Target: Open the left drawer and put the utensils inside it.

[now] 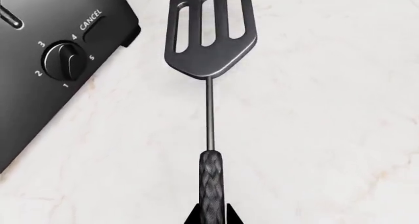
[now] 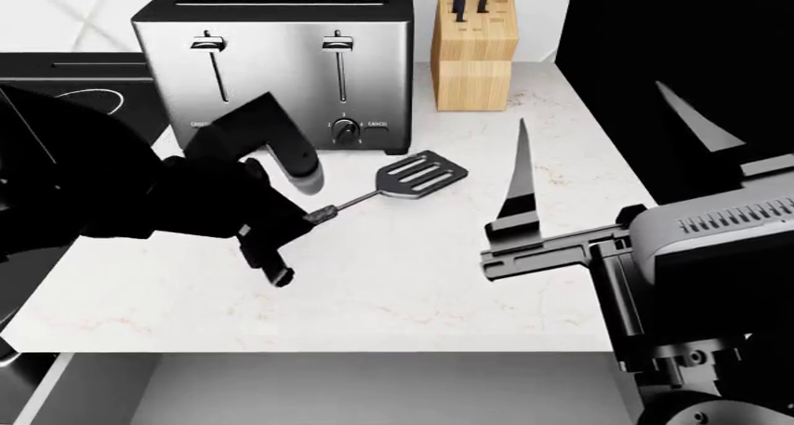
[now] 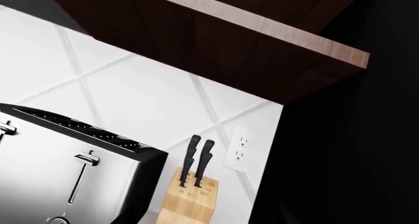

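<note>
A grey slotted spatula (image 1: pixel 208 35) with a knurled dark handle lies over the white marble counter (image 2: pixel 410 285), just in front of the toaster. My left gripper (image 1: pixel 211 216) is shut on the end of that handle. In the head view the spatula (image 2: pixel 422 174) points away from the left gripper (image 2: pixel 301 222), towards the back right. The right gripper (image 2: pixel 590 104) hovers above the counter's right side, open and holding nothing; its fingers do not show in the right wrist view. Below the counter's front edge, the left drawer (image 2: pixel 372 392) stands open and shows its plain grey inside.
A steel toaster (image 2: pixel 279 62) with a numbered dial (image 1: pixel 64 60) stands at the back of the counter. To its right is a wooden knife block (image 2: pixel 473 58) with black-handled knives (image 3: pixel 198 155). A wall outlet (image 3: pixel 240 148) sits behind it. A dark tall unit borders the counter's right.
</note>
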Robot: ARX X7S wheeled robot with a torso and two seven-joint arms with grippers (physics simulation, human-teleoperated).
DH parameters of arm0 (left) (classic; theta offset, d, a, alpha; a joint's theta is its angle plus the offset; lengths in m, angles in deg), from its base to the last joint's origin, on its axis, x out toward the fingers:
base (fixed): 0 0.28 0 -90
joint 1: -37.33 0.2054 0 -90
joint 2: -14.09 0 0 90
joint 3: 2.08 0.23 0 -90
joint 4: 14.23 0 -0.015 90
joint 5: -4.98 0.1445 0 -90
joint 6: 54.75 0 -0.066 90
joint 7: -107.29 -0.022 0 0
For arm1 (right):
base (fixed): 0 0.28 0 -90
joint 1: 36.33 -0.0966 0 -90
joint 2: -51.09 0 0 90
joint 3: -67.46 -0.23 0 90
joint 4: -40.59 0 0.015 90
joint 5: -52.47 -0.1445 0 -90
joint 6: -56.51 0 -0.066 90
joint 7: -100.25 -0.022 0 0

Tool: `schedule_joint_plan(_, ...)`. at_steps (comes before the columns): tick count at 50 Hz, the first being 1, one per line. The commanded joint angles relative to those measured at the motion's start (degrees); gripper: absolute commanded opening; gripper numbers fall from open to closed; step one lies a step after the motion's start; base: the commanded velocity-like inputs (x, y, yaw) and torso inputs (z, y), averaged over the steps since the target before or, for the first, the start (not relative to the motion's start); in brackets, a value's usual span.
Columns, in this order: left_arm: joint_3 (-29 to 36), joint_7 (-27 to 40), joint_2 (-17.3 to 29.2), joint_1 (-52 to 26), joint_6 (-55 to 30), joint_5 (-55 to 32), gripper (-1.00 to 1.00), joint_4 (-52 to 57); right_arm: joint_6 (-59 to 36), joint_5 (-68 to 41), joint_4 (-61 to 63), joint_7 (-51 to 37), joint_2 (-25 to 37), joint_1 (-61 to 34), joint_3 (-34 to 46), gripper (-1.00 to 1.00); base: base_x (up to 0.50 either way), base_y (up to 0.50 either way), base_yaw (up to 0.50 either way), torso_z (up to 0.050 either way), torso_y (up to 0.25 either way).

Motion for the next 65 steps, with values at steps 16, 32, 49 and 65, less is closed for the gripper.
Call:
schedule_joint_plan(16, -3.4, 8.3, 15.6, -8.5, -8.7, -11.2, -1.00, 26.7, -4.3, -11.9, 4.6, -5.4, 4.3, -10.3, -2.7, 1.00, 0.00, 0.00, 0.00, 0.000, 0.000)
schedule_joint_plan(32, -5.0, 13.5, 23.5, -12.2, -12.9, -19.9, -1.00, 37.6, 6.4, -15.7, 4.7, -13.3, 11.5, -32.1, 22.0, 1.00, 0.00, 0.00, 0.00, 0.000, 0.000)
schedule_joint_plan(49, -7.4, 14.6, 24.0, -17.4, -16.4, -25.9, -1.00, 40.2, 12.1, -14.4, 4.6, -15.9, 13.5, -41.8, 35.7, 1.00, 0.00, 0.00, 0.00, 0.000, 0.000)
schedule_joint_plan(65, -12.1, 9.3, 23.6, -22.4, -17.3, -30.2, -1.00, 42.4, 13.5, -14.3, 4.5, -16.5, 13.5, -45.0, 39.6, 1.00, 0.00, 0.00, 0.00, 0.000, 0.000)
